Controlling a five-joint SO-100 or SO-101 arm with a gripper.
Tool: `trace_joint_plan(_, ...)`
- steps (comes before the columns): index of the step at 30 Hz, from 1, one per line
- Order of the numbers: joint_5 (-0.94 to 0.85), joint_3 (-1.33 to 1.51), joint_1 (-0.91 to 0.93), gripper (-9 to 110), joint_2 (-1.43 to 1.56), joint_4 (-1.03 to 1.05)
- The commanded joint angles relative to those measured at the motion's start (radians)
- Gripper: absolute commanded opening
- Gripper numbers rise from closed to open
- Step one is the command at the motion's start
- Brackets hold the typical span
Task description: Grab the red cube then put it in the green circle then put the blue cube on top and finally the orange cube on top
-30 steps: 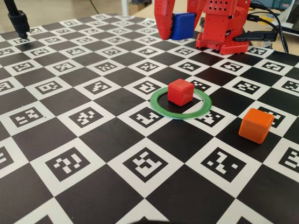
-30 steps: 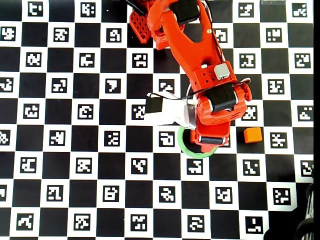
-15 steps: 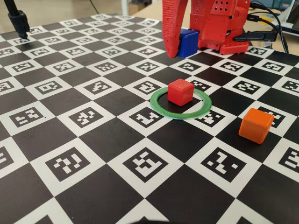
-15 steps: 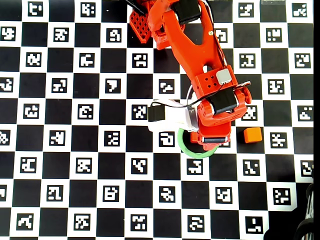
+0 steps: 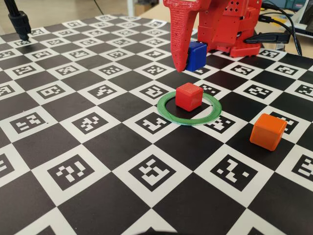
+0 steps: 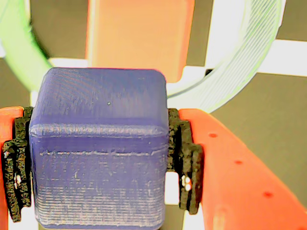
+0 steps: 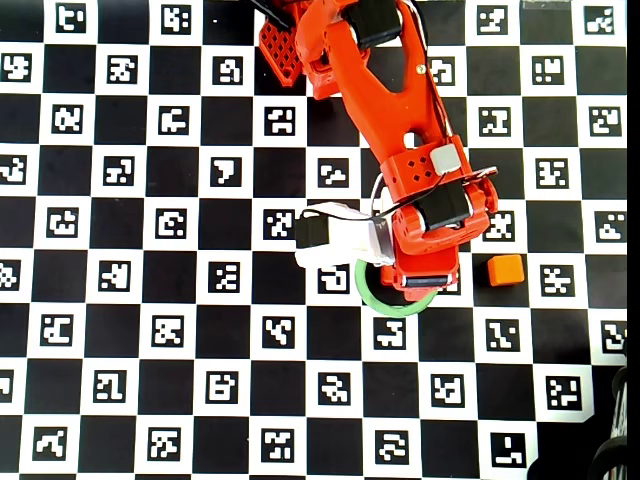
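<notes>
The red cube [image 5: 189, 96] stands inside the green circle [image 5: 188, 122] on the marker board. In the fixed view my gripper [image 5: 191, 63] hangs just behind and above them, shut on the blue cube [image 5: 196, 55]. The wrist view shows the blue cube [image 6: 98, 153] clamped between the black pads [image 6: 184, 153], with the red cube [image 6: 136, 36] and the green circle [image 6: 261, 52] below and ahead of it. The orange cube [image 5: 267, 131] sits alone to the right of the ring. In the overhead view the arm covers the red cube; part of the green circle [image 7: 372, 297] and the orange cube [image 7: 505, 270] show.
The arm's red base [image 5: 234, 34] stands at the back of the board with cables [image 5: 286, 29] to its right. A black stand [image 5: 19, 22] is at the back left. A white camera module [image 7: 340, 238] sticks out left of the wrist.
The gripper, still holding the blue cube, has come down toward the red cube in the ring. The red and orange cubes have not moved.
</notes>
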Motion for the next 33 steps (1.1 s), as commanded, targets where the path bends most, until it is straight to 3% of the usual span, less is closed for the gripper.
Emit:
trace_joint_plan(1,-0.020,0.005,-0.014,10,0.060,-0.018)
trace_joint_plan(33,-0.051,0.129,0.058,10,0.120,-0.074)
